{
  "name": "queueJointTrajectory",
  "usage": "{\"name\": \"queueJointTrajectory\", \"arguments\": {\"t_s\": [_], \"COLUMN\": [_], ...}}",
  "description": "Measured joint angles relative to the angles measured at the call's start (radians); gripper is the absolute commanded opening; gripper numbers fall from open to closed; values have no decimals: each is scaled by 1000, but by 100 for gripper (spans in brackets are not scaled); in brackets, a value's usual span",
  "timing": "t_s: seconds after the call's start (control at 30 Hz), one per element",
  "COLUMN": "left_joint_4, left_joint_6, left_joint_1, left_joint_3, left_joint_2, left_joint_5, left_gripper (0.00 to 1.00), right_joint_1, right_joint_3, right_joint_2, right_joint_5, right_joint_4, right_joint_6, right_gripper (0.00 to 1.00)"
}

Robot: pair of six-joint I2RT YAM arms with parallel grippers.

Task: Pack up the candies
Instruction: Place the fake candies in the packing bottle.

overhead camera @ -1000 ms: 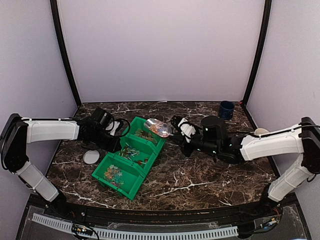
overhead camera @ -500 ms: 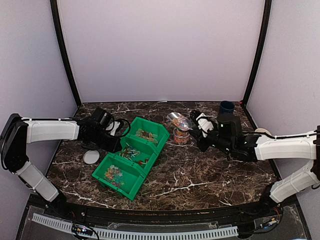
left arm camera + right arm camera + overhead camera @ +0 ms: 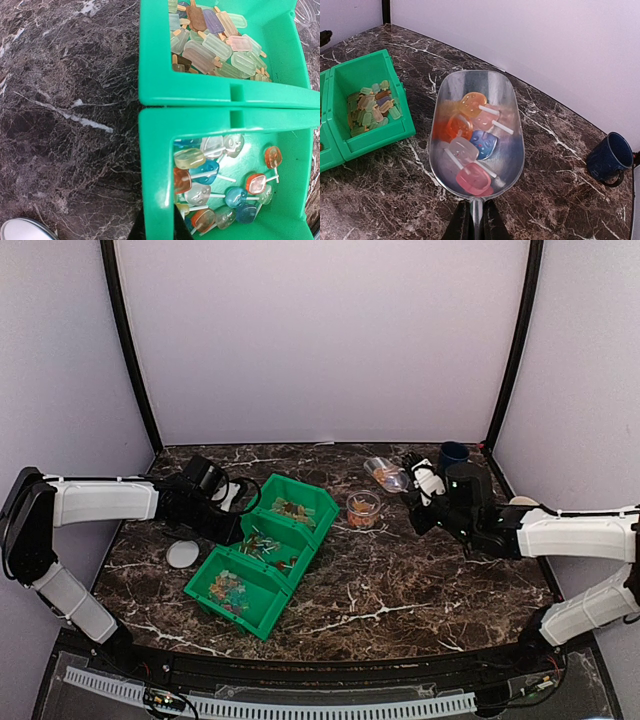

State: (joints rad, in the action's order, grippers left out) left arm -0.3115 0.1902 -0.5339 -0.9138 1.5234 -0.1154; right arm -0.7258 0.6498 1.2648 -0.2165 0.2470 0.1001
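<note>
At the far left, the whitish lid (image 3: pixel 183 554) lies flat on the desk (image 3: pixel 420 590), near the left wall and apart from the green bin (image 3: pixel 210 97). My left gripper (image 3: pixel 154 233) is clamped on that bin's left wall, one finger on each side of the rim. The bin sits at an angle, and bare marble stretches beside it toward the back. Its compartments hold candies (image 3: pixel 215 47): popsicle shapes in the far one, lollipops in the middle one.

Right of the bin, the small clear jar (image 3: pixel 363 510) stands alone with orange pieces inside and open desk all around it. Further right and toward the back, my right gripper (image 3: pixel 472 227) is closed on the handle of the clear scoop (image 3: pixel 475 82), which it holds in the air. The scoop carries a handful of lollipops in orange, pink and blue. The blue mug (image 3: pixel 609 159) stands near the back right corner, just beyond the scoop. In front of my right arm the desk is bare out to the near edge.

A second ago the scoop hung over the bin's far compartment, and half a second ago it was above the jar. Now it is right of the jar, nearer the mug. My left arm and the bin have not moved.
</note>
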Motion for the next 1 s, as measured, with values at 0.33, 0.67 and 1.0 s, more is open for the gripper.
{"name": "queueJointTrajectory", "arguments": {"t_s": [0.33,0.67,1.0], "left_joint_4": [0,0,0], "left_joint_6": [1,1,2], "left_joint_1": [0,0,0], "left_joint_3": [0,0,0], "left_joint_2": [0,0,0], "left_joint_5": [-1,-2,-4], "left_gripper": [0,0,0], "right_joint_1": [14,15,15], "right_joint_3": [30,99,126], "right_joint_2": [0,36,71], "right_joint_5": [-18,-25,-24], "right_joint_4": [-95,-208,-279], "right_joint_6": [-13,-18,-27], "right_gripper": [0,0,0]}}
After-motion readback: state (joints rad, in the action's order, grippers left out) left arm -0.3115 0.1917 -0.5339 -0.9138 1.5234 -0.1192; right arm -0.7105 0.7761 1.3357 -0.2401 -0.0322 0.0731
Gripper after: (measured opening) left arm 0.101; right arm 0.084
